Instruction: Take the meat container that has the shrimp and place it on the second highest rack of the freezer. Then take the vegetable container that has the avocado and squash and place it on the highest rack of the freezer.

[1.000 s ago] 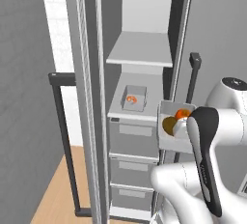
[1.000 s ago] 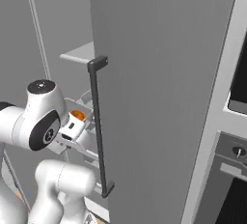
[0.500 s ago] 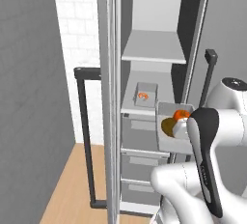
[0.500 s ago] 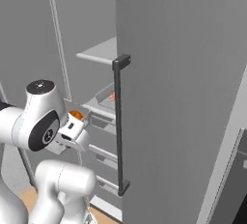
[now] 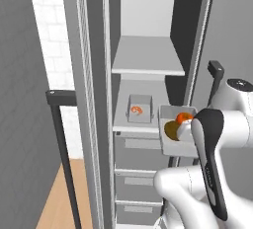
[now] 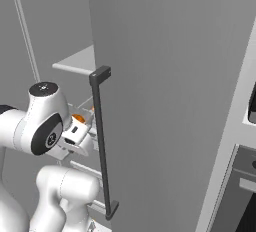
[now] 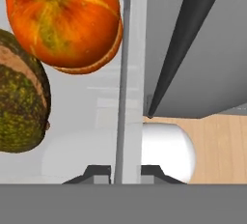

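I have the vegetable container [image 5: 177, 133] pinched by its rim, the gripper [image 7: 129, 170] closed tight on that thin wall, with the squash [image 7: 64, 21] and avocado [image 7: 19, 103] riding inside. It hangs just in front of the open freezer [image 5: 148, 99], level with the second shelf where the meat container [image 5: 140, 108] and its shrimp [image 5: 137, 110] already sit. Over the last second the base has rolled closer and swung round, so the shelves face me more squarely. The highest rack [image 5: 147, 64] is above the tray; I judge a lift comes next.

Flat even rendered light, soft shadows, no glare.
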{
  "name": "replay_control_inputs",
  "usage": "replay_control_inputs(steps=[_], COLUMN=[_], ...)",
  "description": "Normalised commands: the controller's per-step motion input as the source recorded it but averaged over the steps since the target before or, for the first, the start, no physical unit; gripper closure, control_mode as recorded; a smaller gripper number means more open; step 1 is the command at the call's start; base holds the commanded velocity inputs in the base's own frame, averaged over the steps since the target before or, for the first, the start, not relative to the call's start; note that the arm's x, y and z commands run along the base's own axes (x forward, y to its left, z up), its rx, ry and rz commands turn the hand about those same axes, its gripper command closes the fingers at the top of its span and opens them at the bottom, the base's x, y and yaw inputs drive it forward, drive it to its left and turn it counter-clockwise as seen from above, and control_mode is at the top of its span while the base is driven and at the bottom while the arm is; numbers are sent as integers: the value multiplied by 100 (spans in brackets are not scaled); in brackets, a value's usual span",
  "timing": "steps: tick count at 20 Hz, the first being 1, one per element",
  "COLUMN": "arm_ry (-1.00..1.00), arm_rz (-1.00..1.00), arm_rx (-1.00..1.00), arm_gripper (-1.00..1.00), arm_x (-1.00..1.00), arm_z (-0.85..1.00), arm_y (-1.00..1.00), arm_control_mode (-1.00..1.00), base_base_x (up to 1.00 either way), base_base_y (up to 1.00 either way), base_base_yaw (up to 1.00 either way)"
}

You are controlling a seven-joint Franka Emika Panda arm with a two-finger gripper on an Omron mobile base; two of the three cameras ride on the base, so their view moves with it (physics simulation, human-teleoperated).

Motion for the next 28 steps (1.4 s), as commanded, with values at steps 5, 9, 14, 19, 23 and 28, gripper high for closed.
replay_control_inputs(steps=[5,9,14,19,23,28], arm_ry=[0,0,0,-6,-23,-22], arm_rz=[0,0,0,0,0,0], arm_rx=[0,0,0,-1,-11,-8], arm_gripper=[100,100,100,100,100,100], arm_x=[0,0,0,-1,-1,0], arm_z=[0,0,0,14,69,78], arm_y=[0,0,0,7,25,4], arm_control_mode=[100,100,100,-100,-100,-100], base_base_x=[-6,-2,0,0,0,0], base_base_y=[30,3,0,0,0,0], base_base_yaw=[0,0,0,0,0,0])
